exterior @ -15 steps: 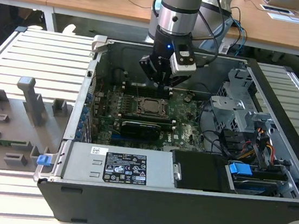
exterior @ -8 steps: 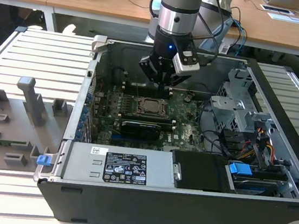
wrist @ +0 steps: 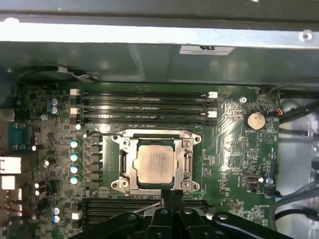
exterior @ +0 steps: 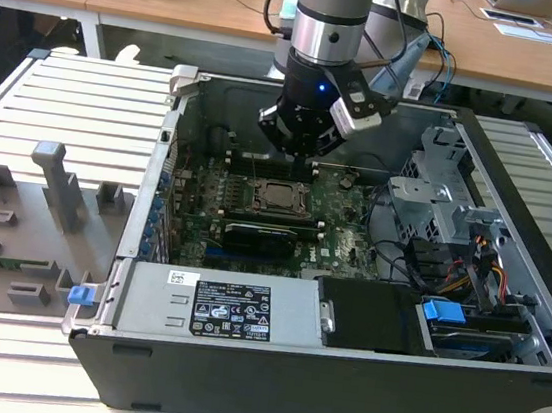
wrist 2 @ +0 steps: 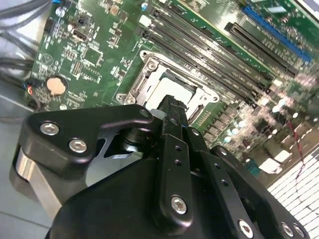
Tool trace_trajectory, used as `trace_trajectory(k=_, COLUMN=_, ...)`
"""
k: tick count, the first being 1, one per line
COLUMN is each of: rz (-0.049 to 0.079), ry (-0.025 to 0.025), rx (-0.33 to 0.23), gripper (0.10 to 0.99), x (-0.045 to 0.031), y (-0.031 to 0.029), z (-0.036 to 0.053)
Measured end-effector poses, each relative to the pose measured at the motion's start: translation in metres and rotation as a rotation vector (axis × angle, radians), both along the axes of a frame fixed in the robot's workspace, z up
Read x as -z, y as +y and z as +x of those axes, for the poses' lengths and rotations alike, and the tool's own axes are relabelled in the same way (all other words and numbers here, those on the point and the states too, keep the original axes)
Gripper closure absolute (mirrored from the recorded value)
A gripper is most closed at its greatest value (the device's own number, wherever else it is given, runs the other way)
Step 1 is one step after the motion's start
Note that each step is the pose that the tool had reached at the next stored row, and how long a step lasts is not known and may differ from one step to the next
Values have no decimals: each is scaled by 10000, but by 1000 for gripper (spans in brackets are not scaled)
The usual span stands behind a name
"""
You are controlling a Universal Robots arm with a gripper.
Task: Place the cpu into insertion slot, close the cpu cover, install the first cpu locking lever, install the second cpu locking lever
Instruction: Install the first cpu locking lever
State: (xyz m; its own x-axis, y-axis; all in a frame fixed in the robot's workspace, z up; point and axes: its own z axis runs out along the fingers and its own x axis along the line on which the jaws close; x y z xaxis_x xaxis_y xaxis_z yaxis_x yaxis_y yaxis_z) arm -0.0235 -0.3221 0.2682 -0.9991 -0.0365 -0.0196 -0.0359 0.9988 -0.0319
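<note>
The open computer case (exterior: 236,368) lay on a slatted table (exterior: 67,100), its green motherboard (wrist: 234,149) facing up. Over the board hung the gripper (wrist: 172,195), fingers pressed together on nothing, tips just beside the insertion slot (wrist: 119,185). The cpu cover (wrist: 157,136) seemed folded flat around the cpu (wrist: 155,164), which sat in the slot.

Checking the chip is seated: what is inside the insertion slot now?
The cpu lies flat in the insertion slot, its silver top showing through the cut-out of the closed cpu cover. The cover hides the chip's edges; the contacts beneath cannot be seen.
</note>
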Motion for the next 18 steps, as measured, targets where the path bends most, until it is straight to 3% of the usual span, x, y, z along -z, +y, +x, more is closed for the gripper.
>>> trace_trajectory(k=8, rz=0, ry=0, rx=-1763, gripper=980, x=0, y=0, z=0)
trace_trajectory(k=13, rz=-2, ry=2, rx=-1775, gripper=980, x=-7, y=-1, z=-1)
trace_trajectory(k=15, rz=-2, ry=0, rx=-1775, gripper=980, x=-67, y=0, z=0)
trace_trajectory(k=18, rz=-15, ry=0, rx=-1776, gripper=980, x=-80, y=1, z=0)
